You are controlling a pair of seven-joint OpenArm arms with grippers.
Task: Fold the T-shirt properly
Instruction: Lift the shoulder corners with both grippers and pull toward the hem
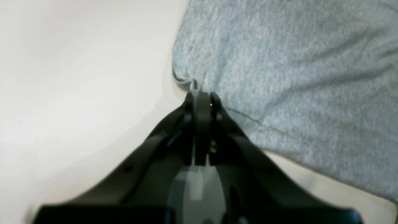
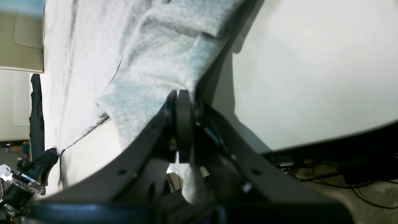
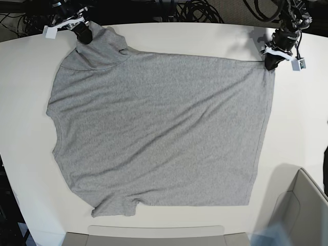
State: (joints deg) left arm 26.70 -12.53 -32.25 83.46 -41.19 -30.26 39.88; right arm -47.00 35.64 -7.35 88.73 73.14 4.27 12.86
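We have one T-shirt [image 3: 159,133] spread flat on the white counter [image 3: 205,36], plain grey side up, with both claws clamped on its far edge. In the base view our left claw [image 3: 270,62] sits at the right far corner, jaws closed on the hem corner; the left wrist view shows the jaws pinched together right at the cloth's edge [image 1: 199,93]. Our right claw [image 3: 83,35] is at the left far corner, closed on the bunched sleeve or shoulder; its wrist view shows cloth caught between the jaws [image 2: 183,102] and hanging below them.

The relation that matters: the whole shirt lies toward the near edge of the counter from both claws, and its long axis runs left to right between them, sleeves at the left, hem at the right. So the held edge spans the shirt's length, and we judge the coming move to be a release of that far edge about where it is now, not a fold. Each arm is nearer its own corner; neither need cross.

Count: one shirt, two claws, both gripping.
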